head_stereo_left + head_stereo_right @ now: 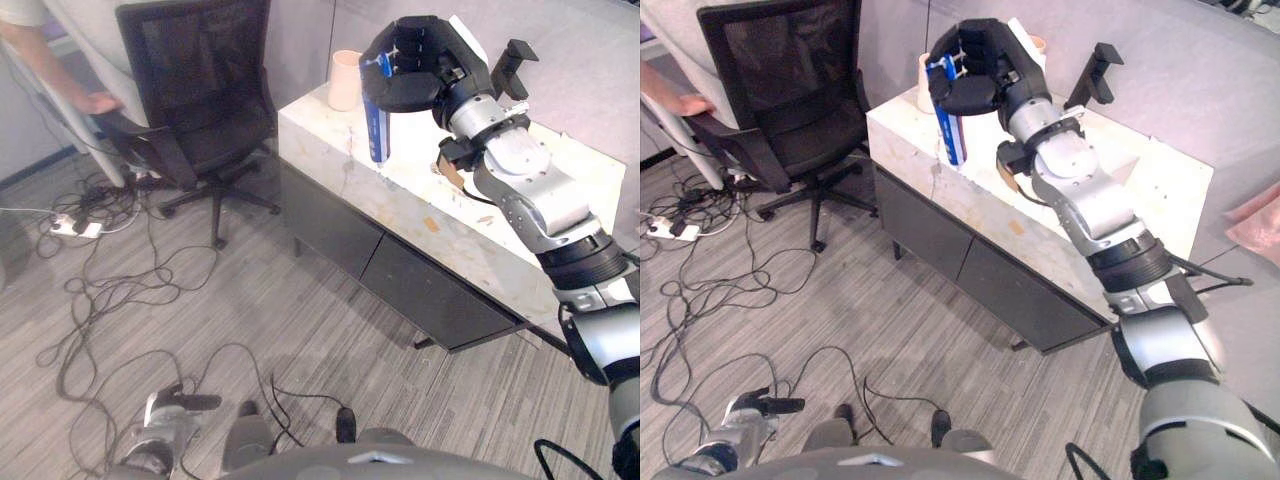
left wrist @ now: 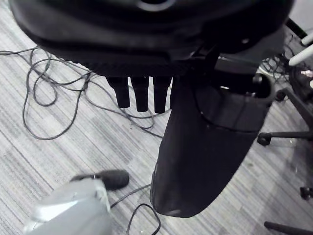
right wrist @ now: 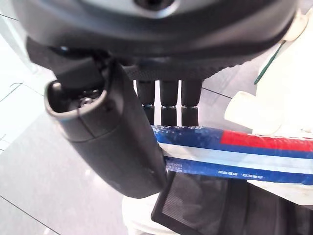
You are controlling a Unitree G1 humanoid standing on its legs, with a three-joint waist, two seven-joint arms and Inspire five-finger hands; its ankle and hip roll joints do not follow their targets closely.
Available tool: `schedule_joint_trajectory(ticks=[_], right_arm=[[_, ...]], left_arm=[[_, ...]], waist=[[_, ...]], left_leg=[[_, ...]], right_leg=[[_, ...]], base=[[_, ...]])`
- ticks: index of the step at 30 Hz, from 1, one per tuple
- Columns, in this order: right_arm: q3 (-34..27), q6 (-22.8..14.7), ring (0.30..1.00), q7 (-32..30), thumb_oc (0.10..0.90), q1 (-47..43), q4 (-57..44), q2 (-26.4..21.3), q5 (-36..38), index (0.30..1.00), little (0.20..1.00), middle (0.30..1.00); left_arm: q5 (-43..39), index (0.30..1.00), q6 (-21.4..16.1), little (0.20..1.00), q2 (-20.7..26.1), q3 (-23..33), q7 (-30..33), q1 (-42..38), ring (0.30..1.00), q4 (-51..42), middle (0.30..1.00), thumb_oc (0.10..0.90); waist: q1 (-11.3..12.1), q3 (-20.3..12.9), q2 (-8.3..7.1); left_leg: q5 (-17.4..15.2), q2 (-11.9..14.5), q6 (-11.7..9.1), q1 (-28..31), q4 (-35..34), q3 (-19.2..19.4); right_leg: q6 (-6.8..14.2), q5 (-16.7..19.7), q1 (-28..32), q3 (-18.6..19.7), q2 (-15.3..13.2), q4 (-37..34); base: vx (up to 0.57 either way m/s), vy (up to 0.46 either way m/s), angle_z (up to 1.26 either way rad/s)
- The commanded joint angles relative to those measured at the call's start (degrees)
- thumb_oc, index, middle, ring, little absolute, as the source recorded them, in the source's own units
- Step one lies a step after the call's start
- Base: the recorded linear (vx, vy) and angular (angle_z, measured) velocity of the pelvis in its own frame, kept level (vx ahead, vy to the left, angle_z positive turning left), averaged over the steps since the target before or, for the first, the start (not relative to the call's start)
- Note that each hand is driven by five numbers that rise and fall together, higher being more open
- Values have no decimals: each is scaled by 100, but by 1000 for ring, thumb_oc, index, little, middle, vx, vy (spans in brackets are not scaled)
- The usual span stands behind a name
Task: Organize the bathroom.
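- Your right hand [image 1: 410,62] is clamping its fingers and thumb round a blue tube [image 1: 376,125], which the right wrist view shows striped in red and white too.
- You are holding the tube upright above the far left end of the worktop [image 1: 480,235], its lower end hanging well clear above the marble.
- A pale cup [image 1: 344,80] is standing near the tube at the worktop's corner, and a black bracket [image 1: 508,66] is rising just behind your right wrist.
- Your left hand [image 2: 142,90] is hanging low over the floor with fingers straight and nothing in them.
- A person's arm [image 1: 55,75] is resting on the office chair [image 1: 195,110] well to the left of the worktop.
- As for progress, you are mid-carry: the tube is lifted but not yet set into any holder.
- The cup looks the likely place for it, so you are probably nearing the placing step.
- Other items on the worktop are too unclear to judge, so I cannot tell how much tidying is left.
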Motion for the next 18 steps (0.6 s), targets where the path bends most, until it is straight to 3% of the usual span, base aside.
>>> schedule_joint_trajectory(ticks=[1,2,4,7,8,9,10,11,12,13,14,15,17,18], right_arm=[[-503,-1248,300,-469,400,-1021,101,-193,-509,300,300,300],[-540,-1272,300,-525,400,-989,81,-203,-552,300,300,300],[-666,-1246,300,-721,400,-897,17,-255,-698,300,300,300],[-914,-1438,300,-648,400,-642,34,-453,-762,300,300,300],[-952,-1419,300,-621,400,-608,41,-453,-738,300,300,300],[-968,-1376,300,-626,400,-642,72,-423,-778,300,300,300],[-959,-1367,300,-628,400,-669,89,-412,-789,300,300,300],[-935,-1314,300,-627,400,-746,130,-359,-810,300,300,300],[-902,-1243,300,-669,400,-834,163,-251,-897,300,300,300],[-886,-1221,300,-688,400,-850,155,-231,-921,300,300,300],[-855,-1156,300,-742,400,-877,121,-194,-984,300,300,300],[-802,-1124,300,-839,400,-880,69,-200,-997,300,300,300],[-800,-1134,300,-861,400,-846,34,-220,-992,300,300,300],[-777,-1144,300,-848,400,-838,-5,-272,-889,300,300,300]], left_arm=[[446,900,-128,900,460,-180,162,25,900,-26,900,800],[529,900,-104,900,484,-258,91,-9,900,-32,900,800],[573,900,-87,900,516,-495,-111,-112,900,57,900,800],[591,900,-372,900,424,-708,-251,-128,900,278,900,800],[662,900,-417,900,395,-762,-247,-126,900,281,900,800],[611,900,-446,900,387,-816,-226,-102,900,264,900,800],[582,900,-447,900,388,-821,-211,-94,900,257,900,800],[562,900,-466,900,387,-814,-161,-79,900,227,900,800],[682,900,-450,900,397,-758,-149,-71,900,138,900,800],[718,900,-444,900,398,-745,-148,-70,900,124,900,800],[840,900,-436,900,391,-711,-137,-70,900,75,900,800],[948,900,-413,900,357,-657,-145,-70,900,-1,900,800],[1027,900,-420,900,342,-632,-148,-51,900,-5,900,800],[1043,900,-472,900,310,-633,-61,-19,900,51,900,800]], waist=[[118,-649,235],[109,-635,253],[35,-553,305],[-21,-470,520],[-35,-455,565],[-68,-436,588],[-71,-443,591],[-102,-457,575],[-142,-459,516],[-151,-460,492],[-175,-477,419],[-230,-516,257],[-264,-527,217],[-307,-562,145]], left_leg=[[310,-147,133,608,-773,258],[251,-231,178,592,-710,277],[59,-539,421,681,-661,329],[-58,-778,614,1027,-984,427],[-102,-804,628,1099,-1048,477],[-131,-839,629,1201,-1137,569],[-130,-864,629,1220,-1180,593],[-121,-956,629,1279,-1287,653],[-106,-1096,623,1385,-1380,773],[-113,-1148,615,1424,-1393,801],[-155,-1301,596,1506,-1421,840],[-291,-1577,587,1660,-1468,828],[-366,-1668,586,1730,-1470,808],[-491,-1794,582,1883,-1504,900]], right_leg=[[241,-1144,-524,358,-236,1764],[273,-1213,-553,322,-341,1955],[367,-1064,-911,328,-676,3072],[265,-106,-1609,431,-1141,4803],[274,-40,-1730,497,-1105,4967],[314,-69,-1845,577,-884,5016],[329,-128,-1863,546,-781,4919],[374,-299,-1881,444,-500,4559],[418,-423,-1816,229,-188,3854],[402,-436,-1782,159,-128,3577],[352,-444,-1720,-40,32,2729],[363,-82,-1725,-295,181,1533],[391,158,-1685,-389,229,1130],[466,533,-1772,-648,241,713]], base=[[343,518,11],[383,597,19],[339,560,38],[342,527,54],[399,398,40],[278,208,27],[301,164,15],[365,115,4],[368,99,-6],[373,55,-20],[384,13,-32],[390,14,-30],[276,14,-22],[300,20,-15]])
